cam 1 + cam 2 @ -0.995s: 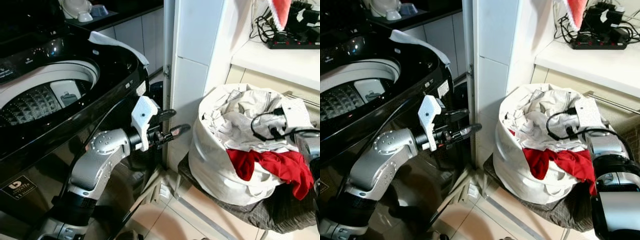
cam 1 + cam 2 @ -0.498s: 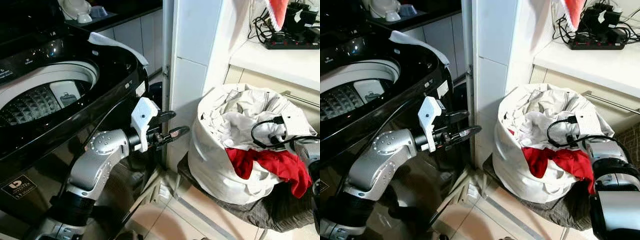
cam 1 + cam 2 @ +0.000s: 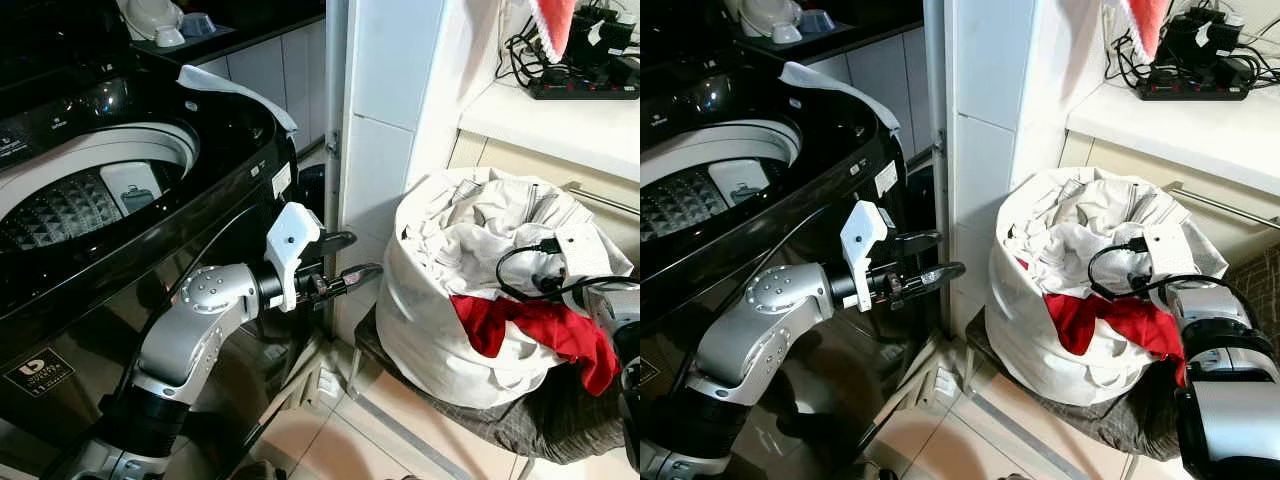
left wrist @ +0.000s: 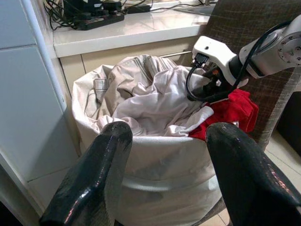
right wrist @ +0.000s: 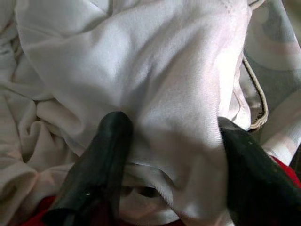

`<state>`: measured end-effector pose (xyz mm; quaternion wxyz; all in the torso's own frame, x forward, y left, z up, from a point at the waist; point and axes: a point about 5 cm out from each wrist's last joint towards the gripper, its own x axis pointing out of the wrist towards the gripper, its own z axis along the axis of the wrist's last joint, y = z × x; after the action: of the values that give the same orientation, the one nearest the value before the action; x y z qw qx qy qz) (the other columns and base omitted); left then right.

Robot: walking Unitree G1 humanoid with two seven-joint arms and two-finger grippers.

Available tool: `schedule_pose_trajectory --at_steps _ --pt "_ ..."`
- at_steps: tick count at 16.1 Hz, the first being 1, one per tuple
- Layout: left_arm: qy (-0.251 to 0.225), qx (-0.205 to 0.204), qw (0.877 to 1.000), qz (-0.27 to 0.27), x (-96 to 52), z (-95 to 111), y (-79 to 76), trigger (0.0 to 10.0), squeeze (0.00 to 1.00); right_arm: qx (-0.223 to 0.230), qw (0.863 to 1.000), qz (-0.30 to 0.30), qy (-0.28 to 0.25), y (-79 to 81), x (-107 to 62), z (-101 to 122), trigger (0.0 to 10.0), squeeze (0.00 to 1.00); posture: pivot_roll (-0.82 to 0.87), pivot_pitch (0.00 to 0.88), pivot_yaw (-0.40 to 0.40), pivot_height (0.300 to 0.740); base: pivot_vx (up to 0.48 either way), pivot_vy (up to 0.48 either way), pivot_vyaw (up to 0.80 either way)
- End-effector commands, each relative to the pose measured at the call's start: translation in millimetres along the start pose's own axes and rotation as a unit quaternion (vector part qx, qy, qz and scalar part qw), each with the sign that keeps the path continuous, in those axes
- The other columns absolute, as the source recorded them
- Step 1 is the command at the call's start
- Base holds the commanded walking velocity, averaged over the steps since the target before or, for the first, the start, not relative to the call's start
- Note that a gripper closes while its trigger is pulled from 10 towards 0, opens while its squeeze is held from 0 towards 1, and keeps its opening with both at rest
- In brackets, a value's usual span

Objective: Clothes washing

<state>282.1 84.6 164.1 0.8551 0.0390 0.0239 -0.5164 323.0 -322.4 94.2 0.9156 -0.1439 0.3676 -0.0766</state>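
White garment [image 5: 155, 80]: heaped in the laundry bag [image 3: 440, 340], red garment [image 3: 530, 330] at the bag's front rim. My right gripper [image 5: 169, 155]: fingers spread, pressed into the white cloth. My left gripper [image 3: 345, 260]: spread, empty, between washing machine [image 3: 120, 200] and bag.

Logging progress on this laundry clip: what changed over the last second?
The right hand sank from above the laundry bag into its pile, fingers open around a fold of white garment beside the red garment. The left hand dipped slightly, open, between the washing machine and bag. Bag and machine stayed put.
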Motion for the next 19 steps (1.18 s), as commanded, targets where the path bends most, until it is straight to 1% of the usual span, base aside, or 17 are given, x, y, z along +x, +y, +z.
schedule_pose_trajectory --at_steps 1,5,7,8,9,10,11,12,14,15,16,17,19 --pt "0.001 0.009 1.000 0.004 1.4 3 2.1 10.0 0.00 0.009 1.000 0.009 -0.013 1.3 -0.5 8 0.0 0.00 0.04 0.000 0.024 0.740 0.000 0.000 0.00" --pt "0.001 0.007 1.000 0.004 2.5 3 2.4 10.0 0.00 0.019 1.000 0.011 -0.019 1.3 -0.8 10 0.0 0.00 0.04 0.000 0.027 0.740 0.000 0.000 0.00" --pt "0.000 0.009 1.000 0.007 2.1 4 2.9 10.0 0.00 0.029 0.999 0.022 -0.031 2.0 -1.4 14 0.0 0.00 0.04 0.000 0.026 0.740 0.000 0.000 0.00" --pt "-0.001 0.012 1.000 0.013 1.3 4 4.3 10.0 0.00 0.032 0.998 0.028 -0.042 0.6 -3.0 19 0.0 0.00 0.04 0.000 0.025 0.740 0.000 0.000 0.00" --pt "-0.003 0.013 1.000 0.020 0.8 4 6.1 10.0 0.00 0.047 0.997 0.038 -0.055 -1.2 -5.4 25 0.0 0.00 0.04 0.000 0.025 0.740 0.000 0.000 0.00" --pt "-0.002 0.015 0.999 0.030 0.6 4 8.6 10.0 0.00 0.105 0.989 0.071 -0.077 -0.6 -9.8 38 0.0 0.00 0.04 0.000 0.025 0.740 0.000 0.000 0.00" --pt "-0.001 0.016 0.999 0.033 0.6 4 9.2 10.0 0.00 0.118 0.986 0.079 -0.082 -0.2 -10.7 41 0.0 0.00 0.04 0.000 0.025 0.740 0.000 0.000 0.00" --pt "-0.004 0.019 0.999 0.039 1.0 5 11.4 10.0 0.00 0.163 0.972 0.118 -0.119 2.4 -17.2 59 0.0 0.00 0.04 0.000 0.029 0.740 0.000 0.000 0.00" --pt "-0.010 0.021 0.999 0.048 1.0 7 13.7 10.0 0.00 0.188 0.958 0.151 -0.152 4.0 -24.5 74 0.0 0.00 0.04 0.000 0.029 0.740 0.000 0.000 0.00" --pt "-0.023 0.029 0.996 0.077 -0.3 13 21.5 10.0 0.00 0.166 0.939 0.214 -0.214 6.0 -47.3 105 0.0 0.00 0.04 0.000 0.027 0.740 0.000 0.000 0.00" --pt "-0.024 0.038 0.995 0.084 -1.7 15 24.4 10.0 0.00 0.124 0.934 0.237 -0.237 6.4 -62.2 119 0.0 0.00 0.04 0.000 0.027 0.740 0.000 0.000 0.00" --pt "-0.024 0.042 0.995 0.086 -2.4 16 25.1 10.0 0.00 0.107 0.932 0.243 -0.247 6.0 -68.6 124 0.0 0.00 0.04 0.000 0.027 0.740 0.000 0.000 0.00" --pt "-0.024 0.045 0.995 0.087 -3.6 17 26.3 10.0 0.00 0.102 0.924 0.252 -0.270 3.8 -80.2 135 0.0 0.00 0.04 0.000 0.025 0.740 0.000 0.000 0.00"
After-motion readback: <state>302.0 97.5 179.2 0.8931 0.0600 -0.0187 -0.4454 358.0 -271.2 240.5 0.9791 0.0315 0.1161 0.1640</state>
